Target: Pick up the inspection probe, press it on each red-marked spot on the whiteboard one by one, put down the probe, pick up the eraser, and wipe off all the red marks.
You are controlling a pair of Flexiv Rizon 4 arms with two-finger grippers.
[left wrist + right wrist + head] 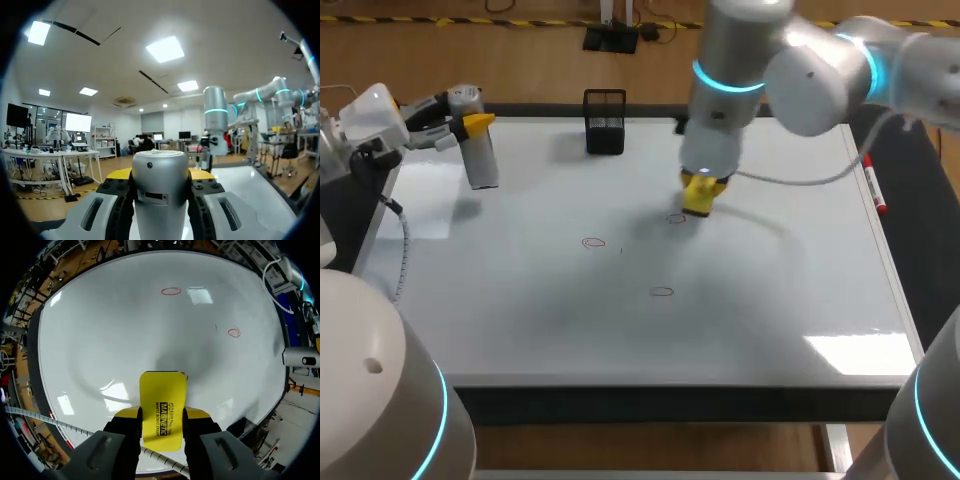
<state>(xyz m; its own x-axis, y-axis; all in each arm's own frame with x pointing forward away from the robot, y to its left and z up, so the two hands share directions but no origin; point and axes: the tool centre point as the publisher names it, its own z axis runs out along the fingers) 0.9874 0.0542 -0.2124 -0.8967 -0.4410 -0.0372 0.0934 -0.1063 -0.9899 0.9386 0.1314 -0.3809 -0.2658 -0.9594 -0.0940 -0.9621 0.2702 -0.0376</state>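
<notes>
Over the far left corner of the flat white whiteboard (540,340), upright and clamped near its top in the left gripper (472,128): the silver metal cylindrical inspection probe (483,165), lower end apart from its own shadow on the board. In the left wrist view, pinched from both sides by the yellow-tipped fingers (118,174), no gap on either flank. A little far and right of the board's middle, pointing straight down: the right gripper (702,183), closed on the yellow rectangular block eraser (697,206), narrow stance, one finger (127,416) on each long side, the eraser reaching ahead past the tips. Cannot tell whether touching the surface or just above it. Drawn on the board, three thin red oval marks (661,291): that first mark nearest the front edge, well apart from the eraser; a second mark (594,242) left of the eraser, near it; a third mark (676,218) just at the eraser's near left edge, partly hidden. At the far edge, left of the right gripper: a black wire-mesh holder (605,122). Along the right edge, lying lengthwise: a red-tipped marker pen (875,190).
</notes>
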